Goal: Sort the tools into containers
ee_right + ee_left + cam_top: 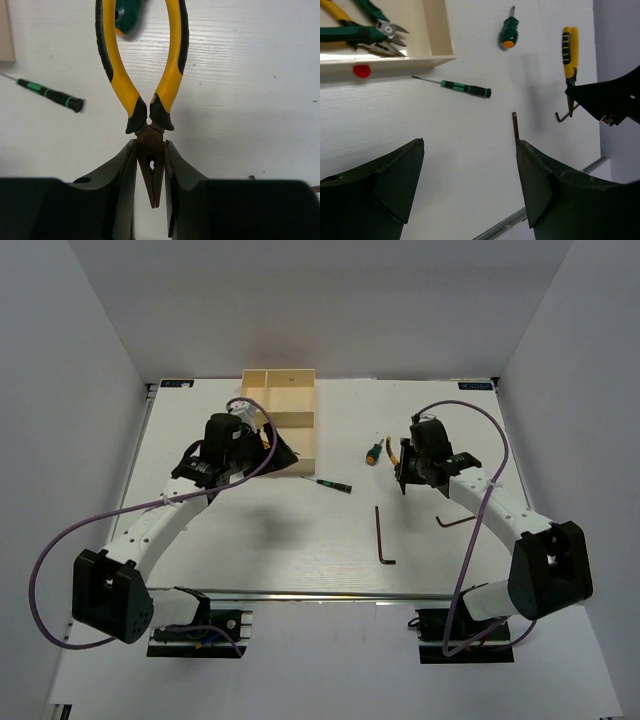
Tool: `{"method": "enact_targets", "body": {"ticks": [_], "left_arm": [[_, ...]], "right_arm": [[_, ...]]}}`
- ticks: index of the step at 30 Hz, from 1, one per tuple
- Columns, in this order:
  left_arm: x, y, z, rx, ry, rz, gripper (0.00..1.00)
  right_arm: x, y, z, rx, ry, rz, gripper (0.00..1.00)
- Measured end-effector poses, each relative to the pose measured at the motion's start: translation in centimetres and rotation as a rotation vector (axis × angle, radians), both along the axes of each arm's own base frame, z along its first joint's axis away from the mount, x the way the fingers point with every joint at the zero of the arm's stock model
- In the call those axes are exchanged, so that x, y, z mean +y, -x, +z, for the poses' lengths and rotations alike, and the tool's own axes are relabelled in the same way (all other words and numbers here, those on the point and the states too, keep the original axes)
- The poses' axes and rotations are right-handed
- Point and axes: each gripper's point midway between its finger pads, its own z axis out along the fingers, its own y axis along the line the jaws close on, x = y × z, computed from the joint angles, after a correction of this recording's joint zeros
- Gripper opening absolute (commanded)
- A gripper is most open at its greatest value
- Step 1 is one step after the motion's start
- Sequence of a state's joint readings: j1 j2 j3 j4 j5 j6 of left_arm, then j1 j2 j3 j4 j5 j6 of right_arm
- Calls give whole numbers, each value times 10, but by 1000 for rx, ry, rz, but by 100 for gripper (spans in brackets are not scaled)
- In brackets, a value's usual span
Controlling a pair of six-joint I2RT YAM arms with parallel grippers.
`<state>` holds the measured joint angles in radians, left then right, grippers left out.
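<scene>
The cream tray (313,425) stands at the back centre-left, with a red dot (361,71) on its near rim (395,61). Green-handled pliers (355,34) and yellow-handled pliers (335,11) lie inside it. My left gripper (283,455) hangs open and empty beside the tray's near end, also in the left wrist view (470,145). My right gripper (403,476) is shut on the head of yellow-handled pliers (172,65). On the table lie a thin screwdriver (330,483), a stubby screwdriver (374,453) and two hex keys (383,537) (455,522).
White walls close in the table on the left, right and back. A metal rail (300,595) runs along the near edge. Purple cables loop from both arms. The stubby screwdriver lies just past the held pliers' handles.
</scene>
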<state>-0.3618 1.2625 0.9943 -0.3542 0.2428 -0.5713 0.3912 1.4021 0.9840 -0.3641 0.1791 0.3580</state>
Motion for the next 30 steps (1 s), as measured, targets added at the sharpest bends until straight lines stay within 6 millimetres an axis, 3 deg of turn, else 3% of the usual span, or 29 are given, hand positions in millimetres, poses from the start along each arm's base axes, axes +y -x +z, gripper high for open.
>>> {"method": "enact_targets", "body": {"ticks": [8, 20, 30], "left_arm": [[-59, -11, 23, -26, 63, -98, 82], [-121, -16, -12, 73, 41, -141, 81], [-161, -27, -7, 64, 58, -148, 80]], "right_arm": [[31, 9, 13, -16, -89, 103, 0], [56, 19, 31, -56, -150, 190, 0], [75, 27, 44, -87, -194, 264, 0]]}}
